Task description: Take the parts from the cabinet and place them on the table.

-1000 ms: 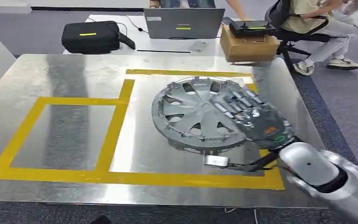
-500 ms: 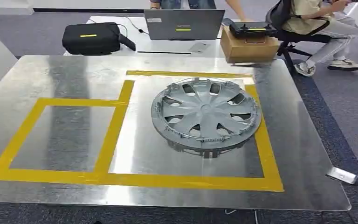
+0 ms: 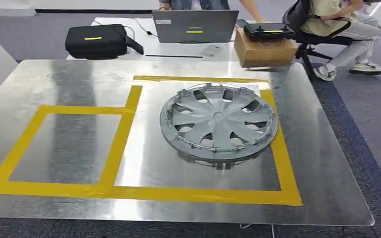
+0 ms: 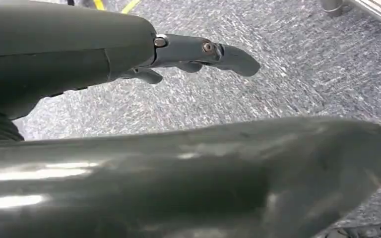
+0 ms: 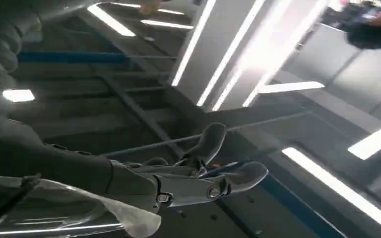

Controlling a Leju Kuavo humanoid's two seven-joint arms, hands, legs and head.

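hubcap [image 3: 219,123] flat on table [image 3: 69,74]; right hand [image 5: 198,171], left hand [image 4: 188,54] elsewhere, fingers apart, empty.

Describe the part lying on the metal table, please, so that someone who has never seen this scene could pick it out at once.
Start at the shiny metal table marked with two yellow tape rectangles. In the larger, right-hand rectangle lies the wheel cover, its right edge reaching the tape. It is the one round thing there: a grey plastic disc with curved spokes, openings between them and clips around its rim.

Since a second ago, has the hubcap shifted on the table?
No. The hubcap lies in the same spot inside the yellow tape frame, its rim over the tape's right strip as before; only the right hand has withdrawn.
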